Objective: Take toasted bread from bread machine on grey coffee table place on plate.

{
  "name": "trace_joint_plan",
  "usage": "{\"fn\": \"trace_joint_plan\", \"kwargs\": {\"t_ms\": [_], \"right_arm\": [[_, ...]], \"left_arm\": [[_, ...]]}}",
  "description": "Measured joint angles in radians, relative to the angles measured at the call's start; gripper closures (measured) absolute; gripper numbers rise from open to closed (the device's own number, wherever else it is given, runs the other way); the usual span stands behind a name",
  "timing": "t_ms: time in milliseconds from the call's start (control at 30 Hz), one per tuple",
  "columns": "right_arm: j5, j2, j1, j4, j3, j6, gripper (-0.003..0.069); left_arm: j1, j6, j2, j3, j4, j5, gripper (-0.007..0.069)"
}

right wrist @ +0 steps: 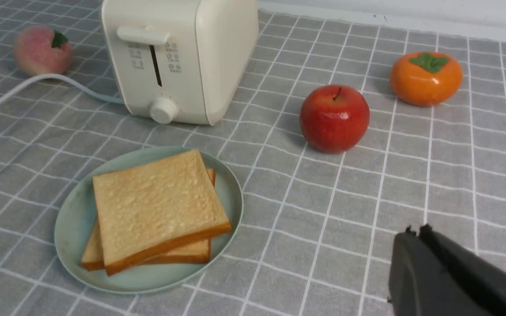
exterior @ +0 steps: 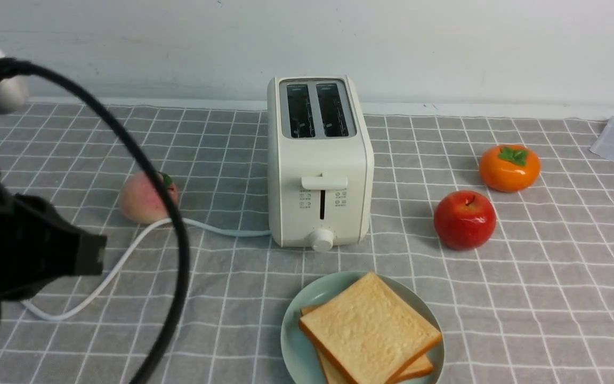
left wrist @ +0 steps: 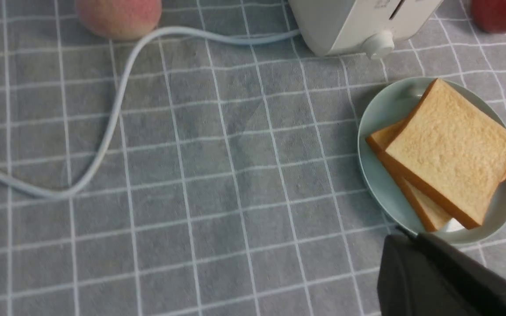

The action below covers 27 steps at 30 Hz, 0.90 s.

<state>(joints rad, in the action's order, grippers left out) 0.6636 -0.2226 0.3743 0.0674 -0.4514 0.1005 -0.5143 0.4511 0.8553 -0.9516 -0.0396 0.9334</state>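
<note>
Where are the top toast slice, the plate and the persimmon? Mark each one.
top toast slice (exterior: 368, 322), front view, middle of its upper face.
plate (exterior: 290, 337), front view, bare strip at its left rim.
persimmon (exterior: 508, 175), front view, orange body below the green leaf.

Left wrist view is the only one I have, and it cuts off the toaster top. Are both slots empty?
Observer: Yes, the front view shows both slots of the bread machine empty.
Operator: Is there any fruit that I cannot see?
Observer: A persimmon, behind the red apple and to its right, not touching it.
Operator: And the other arm?
Observer: The right gripper is shut, empty, well apart from the plate.
</note>
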Motion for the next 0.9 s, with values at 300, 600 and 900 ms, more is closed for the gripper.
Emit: {"fn": "trace_joint_plan", "kwargs": {"t_ms": [300, 600, 900], "right_arm": [[-0.153, 0.158, 0.0, 0.16, 0.19, 0.047, 0.0675], [-0.175, 0.163, 0.0, 0.199, 0.193, 0.048, 0.0668], [-0.176, 0.163, 0.0, 0.196, 0.193, 0.048, 0.0666]], "left_arm": [[0.0, 0.094, -0.35, 0.203, 0.298, 0.038, 0.0638], [0.0, 0.082, -0.52, 0.266, 0.446, -0.013, 0.0638], [0.0, 0.082, -0.52, 0.273, 0.336, -0.184, 0.0638]]}}
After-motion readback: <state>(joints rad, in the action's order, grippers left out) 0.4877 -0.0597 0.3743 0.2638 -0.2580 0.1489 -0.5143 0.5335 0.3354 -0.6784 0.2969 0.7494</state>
